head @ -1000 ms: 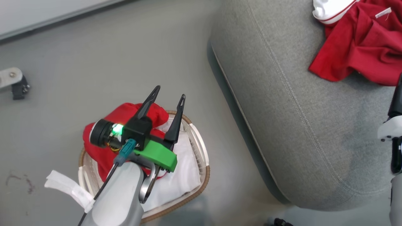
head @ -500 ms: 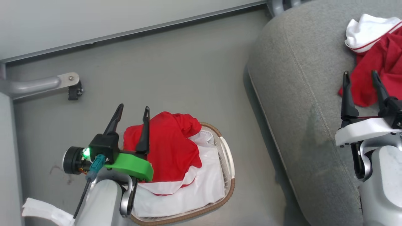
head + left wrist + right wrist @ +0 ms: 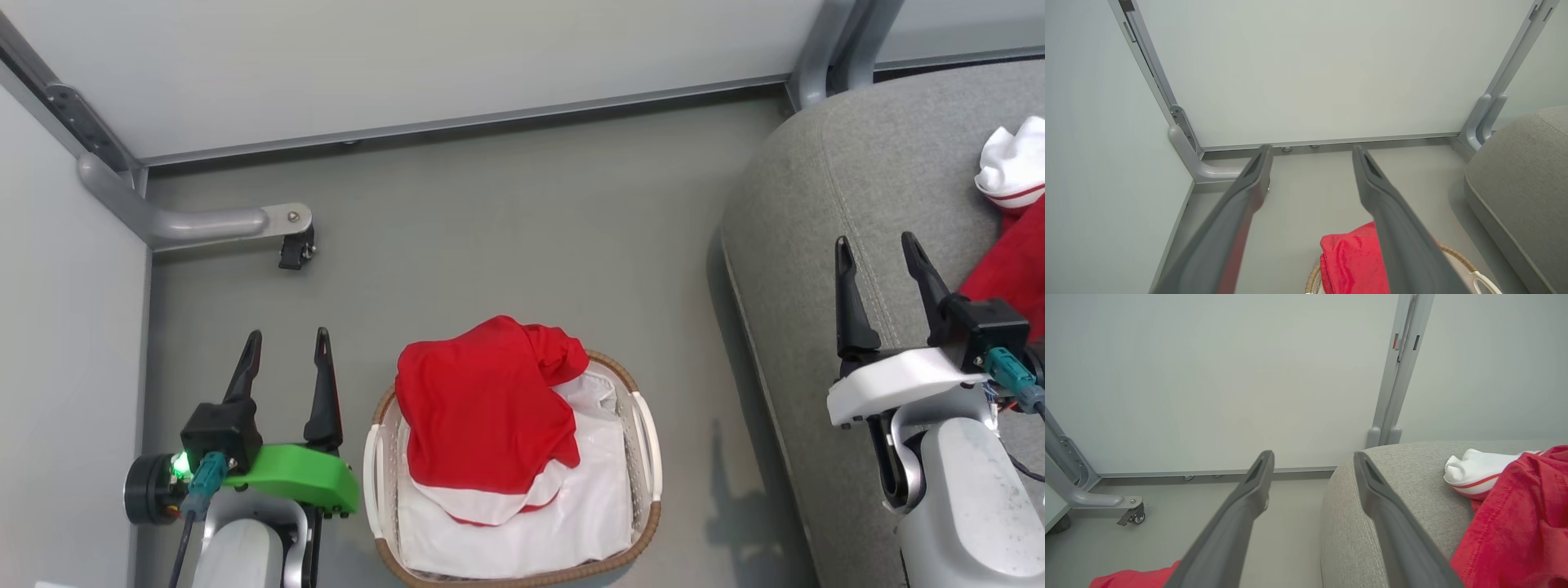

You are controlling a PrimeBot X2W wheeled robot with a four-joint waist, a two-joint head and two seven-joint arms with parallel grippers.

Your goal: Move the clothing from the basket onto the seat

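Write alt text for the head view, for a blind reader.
A red jersey lies in the white basket on the floor, between the open left gripper and right gripper; more red clothing lies on the grey seat.

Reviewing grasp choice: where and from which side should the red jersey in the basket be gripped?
Likely the red jersey by its bunched far hump, from above: it rises over the basket rim, clear of the white liner; left pincer is nearest.

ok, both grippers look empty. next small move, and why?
Probably swing the left gripper sideways over the red jersey heaped in the basket and lower onto its top fold. Its jaws are open and empty beside the basket; the right gripper hangs over the seat, farther off.
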